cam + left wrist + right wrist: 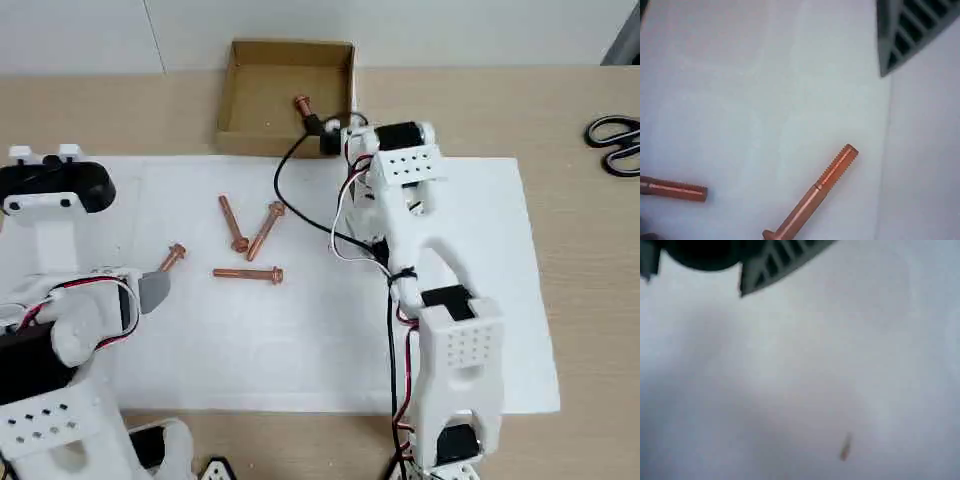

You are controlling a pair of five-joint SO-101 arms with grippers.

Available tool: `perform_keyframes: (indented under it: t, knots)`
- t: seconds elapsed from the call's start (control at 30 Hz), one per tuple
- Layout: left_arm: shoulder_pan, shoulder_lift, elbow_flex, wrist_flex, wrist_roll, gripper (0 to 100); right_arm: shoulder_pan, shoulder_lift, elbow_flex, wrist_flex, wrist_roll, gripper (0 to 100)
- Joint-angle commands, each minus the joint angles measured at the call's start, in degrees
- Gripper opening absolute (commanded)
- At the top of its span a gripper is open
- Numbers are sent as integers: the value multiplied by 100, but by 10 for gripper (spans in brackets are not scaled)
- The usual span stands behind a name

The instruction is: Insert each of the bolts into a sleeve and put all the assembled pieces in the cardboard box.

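left claw [155,288]: just beside a short bolt [173,256], grip i cannot tell
right claw [322,130]: at the cardboard box [228,92] rim, grip i cannot tell

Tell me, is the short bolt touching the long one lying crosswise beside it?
Apart. The high view shows bare white sheet between the short bolt and the crosswise bolt.

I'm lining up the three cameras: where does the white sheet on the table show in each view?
High view: white sheet spans the middle, just in front of the cardboard box.
Left wrist view: the white sheet lies under the copper bolts.
Right wrist view: blurred white surface, likely the white sheet.
Shared landmark, high and left wrist views: the copper bolts on it.
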Motion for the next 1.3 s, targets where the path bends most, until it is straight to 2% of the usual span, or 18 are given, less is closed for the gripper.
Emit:
perform_keyframes:
  t: [0.0, 0.1, 0.3, 1.03, 1.27]
  knots:
    - [18, 26, -224, -18, 18, 302, -4, -31, -18, 57, 105, 8]
    - [18, 18, -224, -9, 18, 302, -127, 48, -18, 66, 229, 32]
    - [18, 9, -224, 0, 18, 302, -136, 66, -9, 84, 255, 190]
    - [18, 35, -224, -9, 9, 302, -154, 145, 229, 57, 220, 193]
    - [18, 35, -224, -18, 9, 302, -163, 585, 229, -84, 220, 181]
